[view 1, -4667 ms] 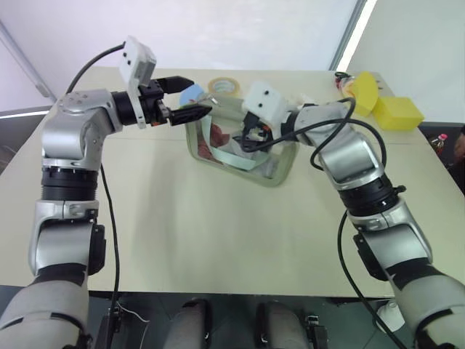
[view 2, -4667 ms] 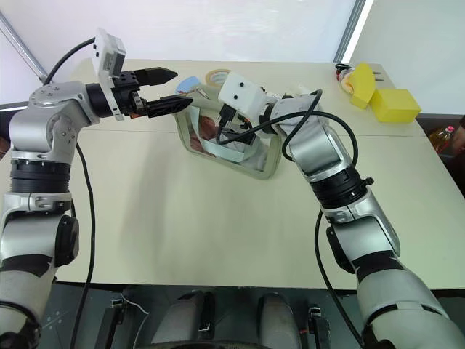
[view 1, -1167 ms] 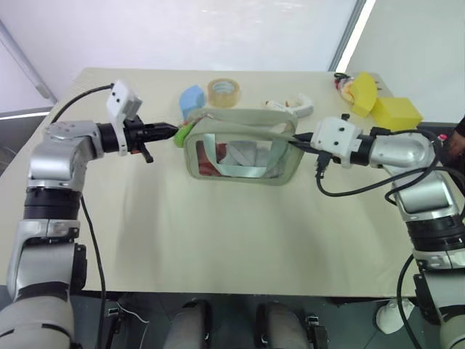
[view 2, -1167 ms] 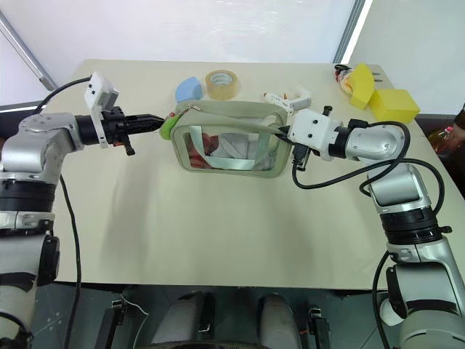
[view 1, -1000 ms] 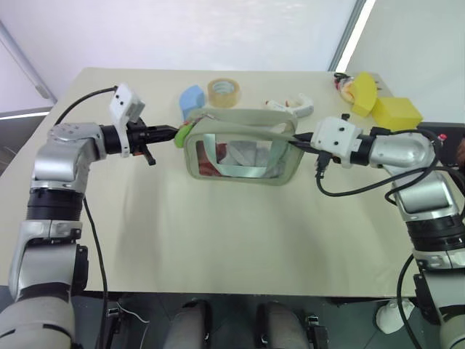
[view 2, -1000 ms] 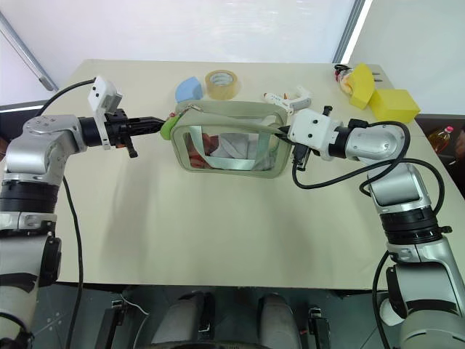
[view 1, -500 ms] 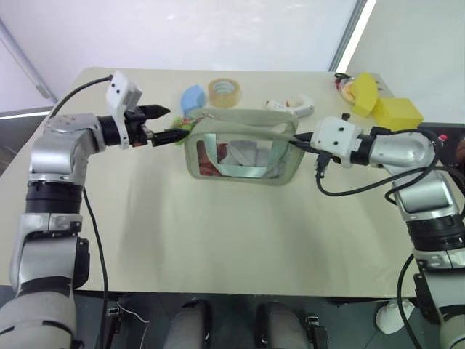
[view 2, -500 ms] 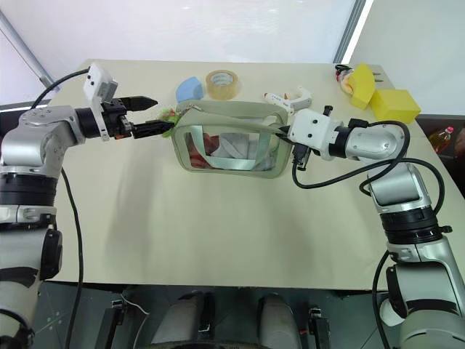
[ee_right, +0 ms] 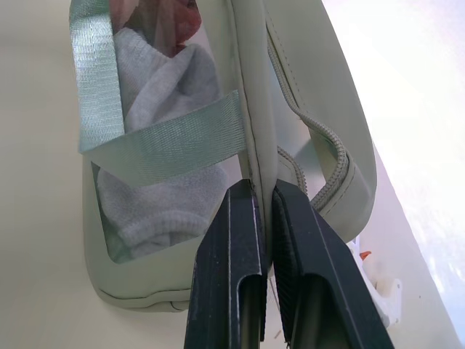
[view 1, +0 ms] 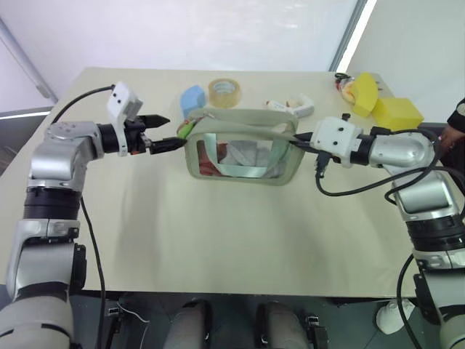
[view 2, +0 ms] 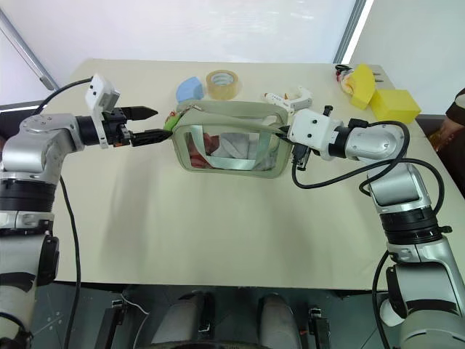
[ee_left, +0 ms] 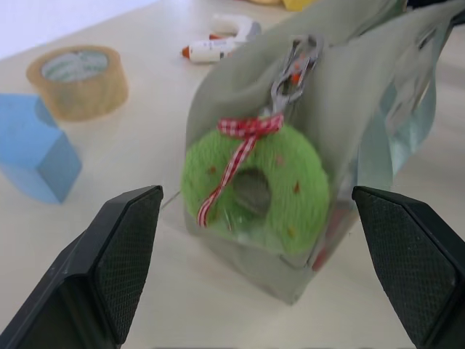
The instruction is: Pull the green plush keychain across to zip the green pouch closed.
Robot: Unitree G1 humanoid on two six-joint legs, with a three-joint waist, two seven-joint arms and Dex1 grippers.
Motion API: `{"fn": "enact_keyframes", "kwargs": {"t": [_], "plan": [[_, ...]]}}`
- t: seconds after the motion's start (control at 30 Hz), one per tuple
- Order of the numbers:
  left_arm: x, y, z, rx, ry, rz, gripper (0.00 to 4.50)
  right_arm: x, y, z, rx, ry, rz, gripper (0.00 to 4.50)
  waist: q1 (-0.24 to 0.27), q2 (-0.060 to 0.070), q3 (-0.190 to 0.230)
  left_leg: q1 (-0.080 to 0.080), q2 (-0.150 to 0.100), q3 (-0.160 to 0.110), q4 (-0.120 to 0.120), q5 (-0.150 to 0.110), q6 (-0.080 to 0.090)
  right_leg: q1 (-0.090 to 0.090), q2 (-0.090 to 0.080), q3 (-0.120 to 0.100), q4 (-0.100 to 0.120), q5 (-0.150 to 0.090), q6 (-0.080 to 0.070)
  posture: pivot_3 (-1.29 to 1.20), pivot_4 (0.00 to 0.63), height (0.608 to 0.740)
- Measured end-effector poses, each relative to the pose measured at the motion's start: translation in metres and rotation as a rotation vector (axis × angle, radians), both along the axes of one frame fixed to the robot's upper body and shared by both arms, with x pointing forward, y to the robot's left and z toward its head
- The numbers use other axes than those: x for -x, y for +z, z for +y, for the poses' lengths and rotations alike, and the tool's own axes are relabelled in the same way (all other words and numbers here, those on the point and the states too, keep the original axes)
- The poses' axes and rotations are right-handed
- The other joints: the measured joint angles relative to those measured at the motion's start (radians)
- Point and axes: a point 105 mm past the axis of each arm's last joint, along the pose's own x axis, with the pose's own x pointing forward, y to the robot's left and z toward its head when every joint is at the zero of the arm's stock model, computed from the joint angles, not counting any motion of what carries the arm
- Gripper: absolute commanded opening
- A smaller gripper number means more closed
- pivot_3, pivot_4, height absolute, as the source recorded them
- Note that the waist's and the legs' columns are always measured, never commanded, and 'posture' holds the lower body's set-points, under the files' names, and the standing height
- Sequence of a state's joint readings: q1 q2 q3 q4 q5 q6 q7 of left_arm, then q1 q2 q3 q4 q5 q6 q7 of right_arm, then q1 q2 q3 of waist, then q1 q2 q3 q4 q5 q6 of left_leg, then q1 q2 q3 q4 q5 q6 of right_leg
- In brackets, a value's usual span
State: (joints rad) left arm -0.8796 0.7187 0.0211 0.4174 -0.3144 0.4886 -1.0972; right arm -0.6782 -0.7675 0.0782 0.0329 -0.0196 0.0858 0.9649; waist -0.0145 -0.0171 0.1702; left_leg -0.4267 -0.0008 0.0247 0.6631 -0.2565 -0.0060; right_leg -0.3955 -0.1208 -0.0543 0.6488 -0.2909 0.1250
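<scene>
The green pouch stands upright mid-table, with cloth showing through its clear window. The green plush keychain, a fuzzy lime ring with a red checked ribbon, hangs from the zipper pull at the pouch's left end. My left gripper is open just left of the keychain; its fingers stand on either side of it without touching. My right gripper is shut on the fabric edge at the pouch's right end.
Behind the pouch lie a light blue block, a roll of tape and a white glue gun. Yellow blocks sit at the far right corner. A person's arm shows at the right edge.
My left gripper was already open beside the keychain a moment ago; it is still open. The keychain hangs free at the pouch's left end. The right arm has not moved.
</scene>
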Motion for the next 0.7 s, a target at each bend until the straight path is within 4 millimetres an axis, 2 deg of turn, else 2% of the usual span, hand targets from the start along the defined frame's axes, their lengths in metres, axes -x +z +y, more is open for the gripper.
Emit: {"fn": "enact_keyframes", "kwargs": {"t": [0.1, 0.3, 0.6, 0.7], "plan": [[-0.002, -0.001, 0.002, 0.001, 0.016, -0.001, 4.46, 0.001, 0.0, 0.001, 0.0, 0.0, 0.0, 0.0, 0.0, 0.0, 0.0, 0.0, 0.0, 0.0, 0.0, 0.0, 0.0, 0.0, 0.0, 0.0, 0.0, 0.0, 0.0, 0.0, 0.15, 0.74], [-0.007, 0.008, 0.003, -0.009, 0.03, -0.042, 4.46, 0.002, 0.0, 0.002, -0.001, -0.001, 0.001, 0.0, -0.001, 0.0, 0.0, 0.0, 0.0, 0.0, 0.0, 0.0, 0.0, 0.0, 0.0, 0.0, 0.0, 0.0, 0.0, 0.0, 0.15, 0.74], [-0.01, -0.004, -0.007, -0.028, 0.02, -0.053, 4.46, 0.002, -0.001, 0.001, 0.0, -0.004, 0.0, 0.0, 0.0, 0.0, 0.0, 0.0, 0.0, 0.0, 0.0, 0.0, 0.0, 0.0, 0.0, 0.0, 0.0, 0.0, 0.0, 0.0, 0.15, 0.74], [-0.011, -0.003, -0.009, -0.034, 0.013, -0.072, 3.63, 0.002, -0.001, 0.001, 0.002, -0.006, 0.0, 0.0, 0.0, 0.0, 0.0, 0.0, 0.0, 0.0, 0.0, 0.0, 0.0, 0.0, 0.0, 0.0, 0.0, 0.0, 0.0, 0.0, 0.15, 0.74]]}}
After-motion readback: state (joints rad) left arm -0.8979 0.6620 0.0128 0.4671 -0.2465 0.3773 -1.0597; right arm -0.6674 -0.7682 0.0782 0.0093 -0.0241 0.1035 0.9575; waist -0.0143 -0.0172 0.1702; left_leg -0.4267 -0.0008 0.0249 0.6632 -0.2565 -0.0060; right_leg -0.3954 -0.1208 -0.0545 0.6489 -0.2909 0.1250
